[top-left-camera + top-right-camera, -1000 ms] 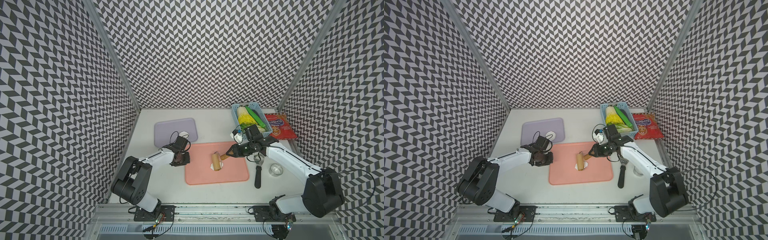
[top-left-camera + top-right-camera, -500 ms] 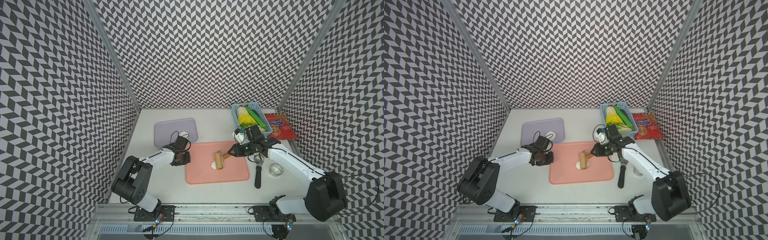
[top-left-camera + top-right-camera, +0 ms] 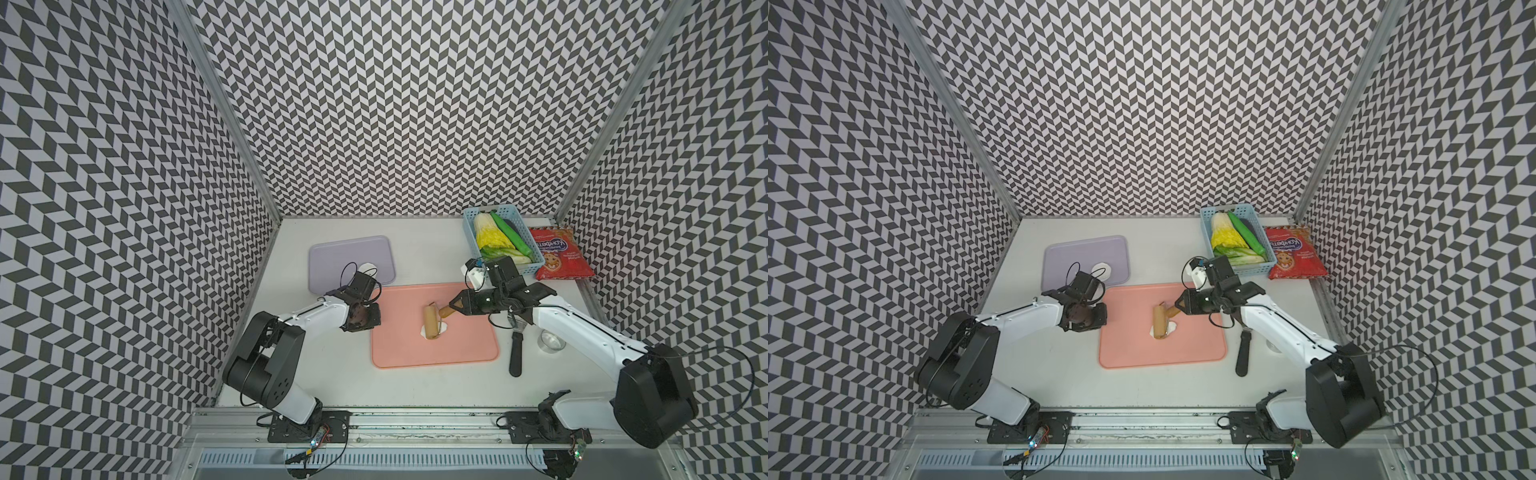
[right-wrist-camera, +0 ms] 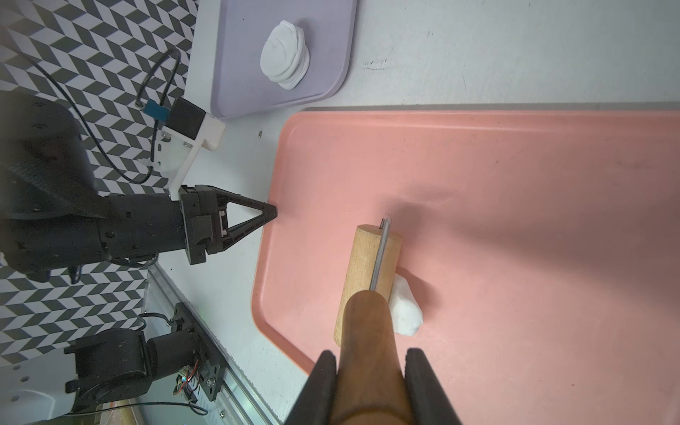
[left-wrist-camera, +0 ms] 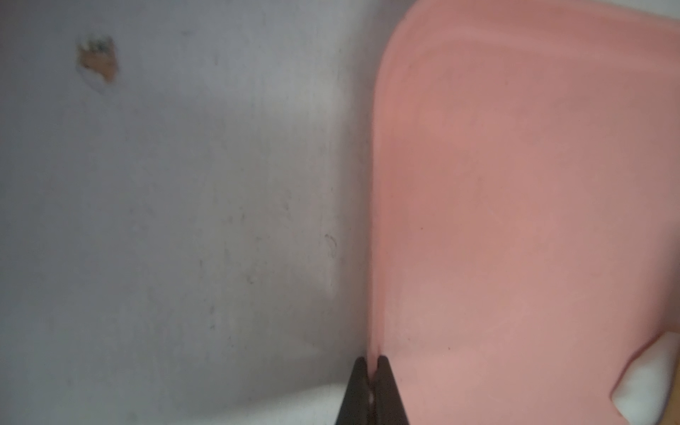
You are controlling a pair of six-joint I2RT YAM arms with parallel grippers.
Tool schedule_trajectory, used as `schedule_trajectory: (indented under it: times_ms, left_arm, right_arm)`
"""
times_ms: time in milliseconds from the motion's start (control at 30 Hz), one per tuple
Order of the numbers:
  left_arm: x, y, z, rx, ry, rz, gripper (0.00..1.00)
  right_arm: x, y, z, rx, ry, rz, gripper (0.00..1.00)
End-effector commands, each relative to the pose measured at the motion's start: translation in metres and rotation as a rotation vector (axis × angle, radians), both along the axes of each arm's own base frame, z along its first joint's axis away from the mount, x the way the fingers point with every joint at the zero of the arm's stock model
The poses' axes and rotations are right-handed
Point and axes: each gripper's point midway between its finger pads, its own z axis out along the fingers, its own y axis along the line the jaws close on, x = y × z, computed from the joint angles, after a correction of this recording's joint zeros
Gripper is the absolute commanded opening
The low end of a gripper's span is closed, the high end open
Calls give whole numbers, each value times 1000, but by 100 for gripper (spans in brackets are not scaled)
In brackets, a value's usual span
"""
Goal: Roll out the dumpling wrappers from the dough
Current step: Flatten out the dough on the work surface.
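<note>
Landmark: we place everything against the pink tray (image 3: 457, 353), which lies flat on the desk (image 3: 415, 249).
Right gripper (image 4: 369, 357): it is over the pink tray's far right part. We see its jaws partly apart and clamped on the dark handle of the rolling pin (image 3: 432, 326).
Rolling pin: the pale wooden roller rests near the pink tray's middle, and the handle slants up from it to the right gripper.
Dough (image 4: 404, 312): a small white lump on the pink tray, pressed under the roller. In both top views its edges peep out on either side of the roller.
Left gripper (image 4: 272, 214): it is at the pink tray's left edge, toward the far corner. The jaws are closed to a thin slit, and in the left wrist view we see the tray's rim pinched between the tips.
Dumpling wrappers (image 4: 285, 55): a short stack of round white discs on the lavender tray (image 3: 345, 257), which sits just beyond the pink tray's far left corner.
Blue basket (image 3: 532, 264): beyond the pink tray's far right corner, holding yellow and green vegetables.
Red snack bag (image 3: 559, 257): just beside the basket, on the side away from the pink tray.
Black-handled tool (image 3: 516, 357): on the desk just off the pink tray's right edge.
</note>
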Motion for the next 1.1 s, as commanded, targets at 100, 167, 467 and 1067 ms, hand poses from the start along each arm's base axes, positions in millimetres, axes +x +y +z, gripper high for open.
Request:
schedule_trajectory:
  times_ms: [100, 167, 467, 1067]
  left_arm:
    - [-6, 10, -24, 46, 31, 37, 0]
    - [-7, 10, -25, 41, 34, 37, 0]
    - [-9, 9, -25, 34, 36, 42, 0]
    - [-8, 9, -27, 25, 37, 53, 0]
  right_arm:
    - [10, -58, -12, -212, -37, -137, 0]
    - [7, -56, -14, -211, -28, -124, 0]
    - [-21, -23, -57, -175, 51, -70, 0]
    - [-22, -16, -69, -123, 61, -80, 0]
